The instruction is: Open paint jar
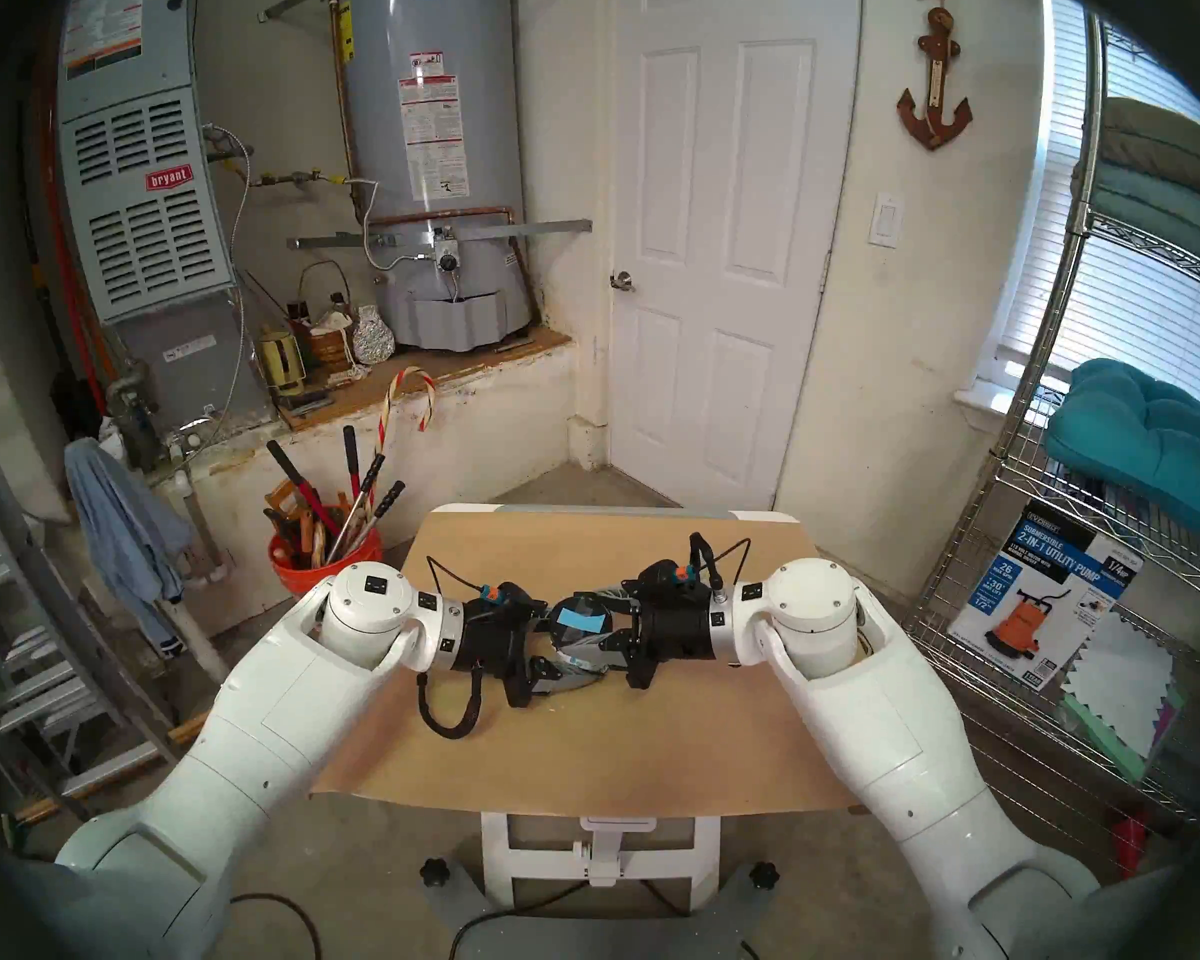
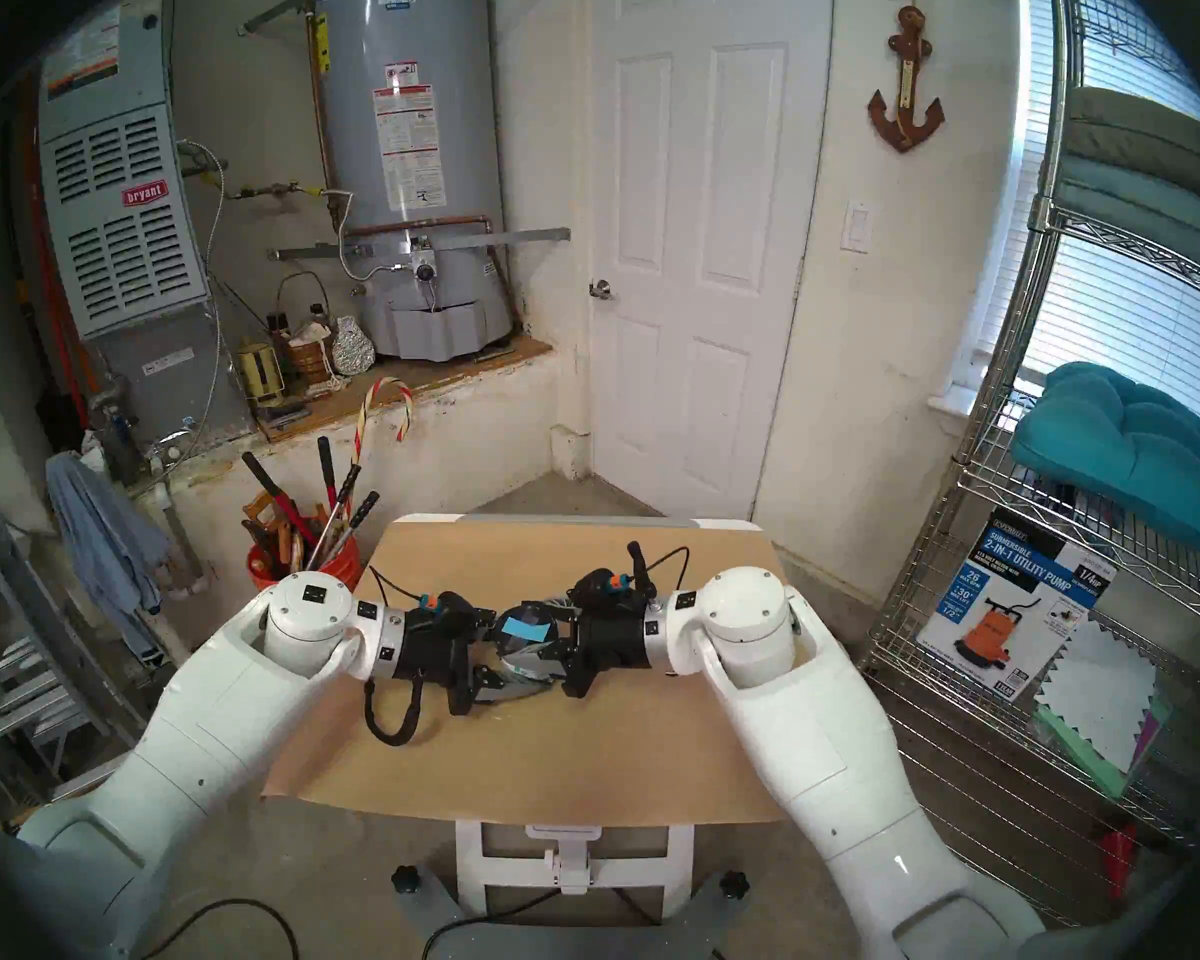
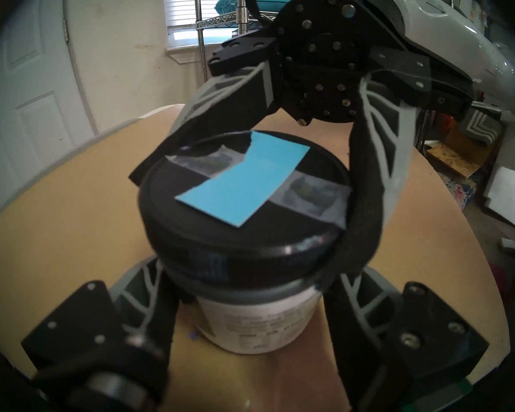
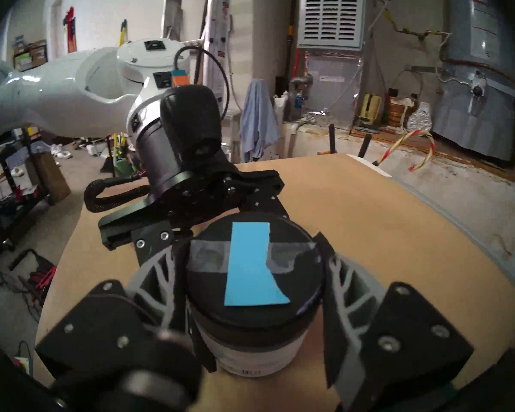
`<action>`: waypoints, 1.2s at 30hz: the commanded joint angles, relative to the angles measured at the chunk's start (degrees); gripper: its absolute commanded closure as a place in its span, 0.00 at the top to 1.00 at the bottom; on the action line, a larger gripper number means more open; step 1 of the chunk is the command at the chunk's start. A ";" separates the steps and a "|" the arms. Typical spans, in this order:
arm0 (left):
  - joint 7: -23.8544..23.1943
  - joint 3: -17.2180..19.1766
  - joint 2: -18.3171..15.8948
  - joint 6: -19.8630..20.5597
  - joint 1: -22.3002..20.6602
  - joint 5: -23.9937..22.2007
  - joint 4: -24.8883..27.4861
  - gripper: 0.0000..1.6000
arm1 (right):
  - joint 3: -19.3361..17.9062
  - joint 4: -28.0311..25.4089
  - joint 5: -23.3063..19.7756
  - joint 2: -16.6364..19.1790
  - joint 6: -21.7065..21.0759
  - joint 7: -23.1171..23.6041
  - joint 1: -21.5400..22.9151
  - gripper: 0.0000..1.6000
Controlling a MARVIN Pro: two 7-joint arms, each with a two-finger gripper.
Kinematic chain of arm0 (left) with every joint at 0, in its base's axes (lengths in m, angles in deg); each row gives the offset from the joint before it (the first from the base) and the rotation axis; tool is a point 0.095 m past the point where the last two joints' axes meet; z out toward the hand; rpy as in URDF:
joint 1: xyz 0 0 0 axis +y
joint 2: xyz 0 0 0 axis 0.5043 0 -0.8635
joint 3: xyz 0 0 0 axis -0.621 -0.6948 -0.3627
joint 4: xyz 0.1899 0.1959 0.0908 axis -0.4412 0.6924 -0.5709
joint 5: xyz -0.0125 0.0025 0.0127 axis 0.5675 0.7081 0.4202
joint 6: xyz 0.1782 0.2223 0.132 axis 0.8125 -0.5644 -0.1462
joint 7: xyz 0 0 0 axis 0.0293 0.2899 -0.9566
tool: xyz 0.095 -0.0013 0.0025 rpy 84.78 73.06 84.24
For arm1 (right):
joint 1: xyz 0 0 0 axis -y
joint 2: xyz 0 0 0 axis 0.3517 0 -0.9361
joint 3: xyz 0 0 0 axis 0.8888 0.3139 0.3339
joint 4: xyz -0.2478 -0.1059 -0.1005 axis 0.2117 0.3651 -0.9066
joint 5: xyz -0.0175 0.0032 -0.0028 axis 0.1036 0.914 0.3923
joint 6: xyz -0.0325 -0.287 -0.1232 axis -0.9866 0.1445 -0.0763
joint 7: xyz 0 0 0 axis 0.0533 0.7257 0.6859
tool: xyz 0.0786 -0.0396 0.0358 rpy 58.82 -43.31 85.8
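Left wrist view shows most of the paint jar (image 3: 257, 319): left fingers (image 3: 149, 307) pinch its blurred white label, right fingers (image 3: 366, 194) clamp the round black lid (image 3: 244, 200).

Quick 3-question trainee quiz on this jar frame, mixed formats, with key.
1. True or false: the lid is already off the paint jar.
2. Which one clamps the lid? A: left gripper. B: right gripper.
3. Fill in: the taped rectangle on the lid is ___ in colour.
Key: 1 false; 2 B; 3 light blue.
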 commanded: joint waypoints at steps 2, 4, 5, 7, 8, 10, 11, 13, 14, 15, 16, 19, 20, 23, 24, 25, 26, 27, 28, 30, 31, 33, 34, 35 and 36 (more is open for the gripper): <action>-1.90 -1.24 -0.54 -0.62 -0.44 0.38 -1.54 0.00 | 2.33 7.01 -0.40 -0.55 1.77 5.64 6.39 0.00; -2.04 -1.50 -0.47 -0.88 -0.69 0.34 -1.89 0.00 | 2.86 10.15 -0.98 -0.99 4.15 8.31 8.09 0.00; -2.04 -1.50 -0.47 -0.88 -0.69 0.34 -1.89 0.00 | 2.86 10.15 -0.98 -0.99 4.15 8.31 8.09 0.00; -2.05 -1.60 -0.42 -1.04 -0.82 0.31 -2.12 0.00 | 3.06 11.83 -1.20 -1.18 5.73 9.67 8.84 0.00; -2.00 -1.62 -0.39 -1.12 -0.84 0.30 -2.20 0.00 | 3.12 12.70 -1.71 -1.14 6.75 10.91 9.25 0.00; -2.03 -1.66 -0.30 -1.32 -0.98 0.24 -2.44 0.00 | 3.72 14.50 -1.57 -1.13 8.70 12.55 10.58 0.00; -2.13 -1.81 -0.21 -1.39 -1.22 0.23 -2.62 0.00 | 4.62 16.54 -1.52 -1.25 10.16 14.60 12.38 0.00; -2.16 -1.89 -0.15 -1.38 -1.31 0.24 -2.64 0.00 | 5.15 17.29 -1.57 -1.23 10.74 15.86 13.18 0.00; -2.20 -1.96 -0.10 -1.39 -1.40 0.24 -2.68 0.00 | 5.47 18.35 -1.79 -1.44 11.31 16.90 13.96 0.00; -2.26 -2.04 -0.08 -1.41 -1.48 0.24 -2.71 0.00 | 6.48 19.65 -1.67 -1.43 12.31 18.13 15.23 0.00; -2.29 -2.09 -0.06 -1.42 -1.55 0.23 -2.74 0.00 | 7.14 20.30 -2.00 -1.43 12.88 18.63 15.87 0.00; -2.37 -2.17 0.00 -1.44 -1.65 0.19 -2.80 0.00 | 9.36 22.79 -2.62 -1.57 14.07 20.71 18.40 0.00; -2.39 -2.19 0.01 -1.45 -1.68 0.17 -2.84 0.00 | 9.91 24.10 -2.84 -1.89 14.40 21.61 19.36 0.00; -2.42 -2.21 0.03 -1.45 -1.65 0.12 -2.86 0.00 | 11.96 26.49 -4.21 -2.19 15.53 22.42 21.33 0.00; -2.44 -2.23 0.03 -1.45 -1.63 0.11 -2.89 0.00 | 12.37 27.16 -4.48 -2.26 15.92 22.42 21.81 0.00; -2.47 -2.20 -0.06 -1.37 -1.48 0.06 -2.72 0.00 | 13.04 27.84 -4.93 -2.27 16.41 22.42 22.38 0.00; -2.50 -2.18 -0.14 -1.32 -1.36 0.02 -2.57 0.00 | 13.60 28.49 -5.45 -2.30 16.81 22.42 22.85 0.00; -2.51 -2.14 -0.24 -1.22 -1.20 -0.02 -2.38 0.00 | 13.97 29.04 -5.84 -2.37 17.05 22.42 23.16 0.00; -2.51 -2.10 -0.33 -1.20 -1.07 -0.04 -2.26 0.00 | 14.55 29.59 -6.29 -2.35 17.39 22.42 23.57 0.00; -2.48 -2.05 -0.45 -1.21 -0.88 -0.09 -2.21 0.00 | 15.61 30.48 -7.17 -2.25 18.03 22.42 24.19 0.00; -2.46 -2.03 -0.48 -1.20 -0.82 -0.11 -2.18 0.00 | 16.11 30.88 -7.69 -2.17 18.31 22.42 24.45 0.00; -2.44 -2.02 -0.53 -1.17 -0.74 -0.13 -2.11 0.00 | 16.85 31.36 -8.50 -1.96 18.69 22.42 24.78 0.00; -2.48 -2.05 -0.57 -1.14 -0.72 -0.16 -2.05 0.00 | 17.57 31.72 -9.45 -1.66 19.14 22.42 25.02 0.00; -2.48 -2.06 -0.58 -1.14 -0.72 -0.18 -2.03 0.00 | 18.06 31.90 -9.94 -1.50 19.38 22.42 25.22 0.00; -2.48 -2.06 -0.58 -1.14 -0.72 -0.18 -2.03 0.00 | 18.06 31.90 -9.94 -1.50 19.38 22.42 25.22 0.00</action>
